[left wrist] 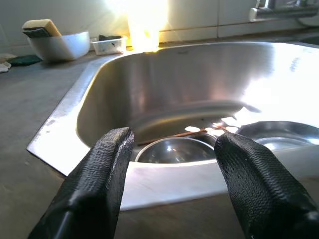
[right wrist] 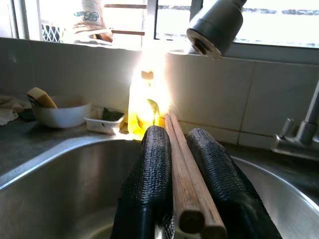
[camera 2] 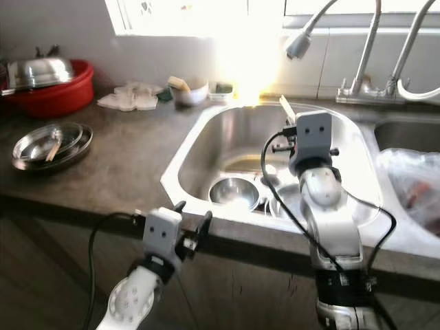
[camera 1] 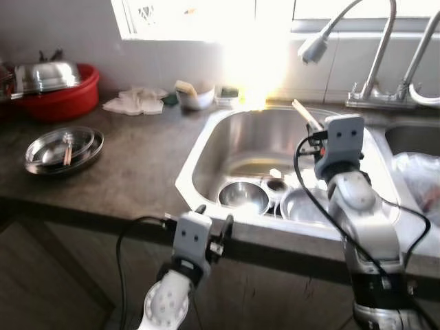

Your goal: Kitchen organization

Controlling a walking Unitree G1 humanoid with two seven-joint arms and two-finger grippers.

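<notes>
Nearest me, the left hand [camera 1: 214,227] is at the sink's [camera 1: 206,148] front rim, fingers spread wide and empty. Over the basin, the right hand [right wrist: 183,164] pinches a pair of wooden chopsticks [right wrist: 185,169] lengthwise between its fingers. They look light, stiff and thin, likely to roll or slip, so gripping mid-length seems wise. Steel bowls [camera 1: 243,196] sit below.

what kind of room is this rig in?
Most likely a home kitchen: a steel sink with metal bowls in it, a faucet under a window, and the right gripper holding wooden chopsticks over the basin.
</notes>
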